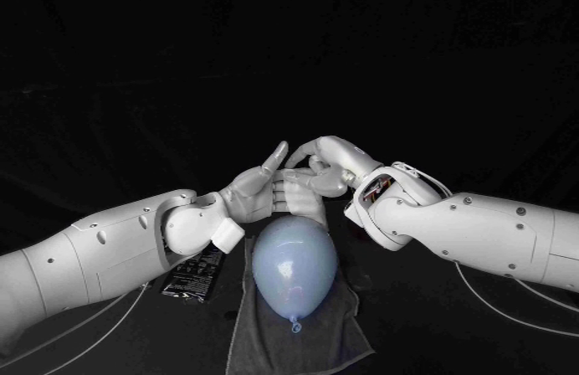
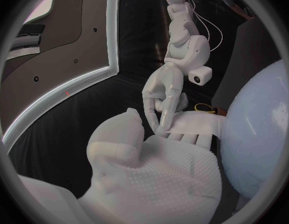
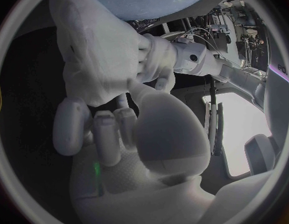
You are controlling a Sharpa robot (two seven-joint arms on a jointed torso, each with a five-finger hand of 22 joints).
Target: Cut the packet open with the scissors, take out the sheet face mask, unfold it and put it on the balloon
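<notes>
In the head view the left hand (image 1: 256,195) and the right hand (image 1: 316,167) are meeting fingertip to fingertip just past the rounded end of the balloon (image 1: 294,262), which is lying lengthwise on a grey cloth (image 1: 338,325) with its knot pointing toward the robot. The black packet (image 1: 193,276) is lying on the table just beside the cloth, partly under the left forearm, and neither hand is touching it. In the left wrist view the white mask (image 2: 197,123) is stretching between the two hands right beside the balloon: the left hand's fingers are lying open under one side, while the right hand is reaching down and pinching the other edge between its fingertips. In the right wrist view the mask is hanging as a broad, crumpled sheet from the left hand's open fingers down to the right hand's fingers, with the balloon's pale curve close behind it. So only the right hand is grasping the mask and the left is open under it. By my reading the unfolding step is in hand, with cutting and taking out already done. The next move is probably calling for drawing the hands apart gently to spread the sheet flat without tearing it, then lowering it onto the balloon's upper side.
</notes>
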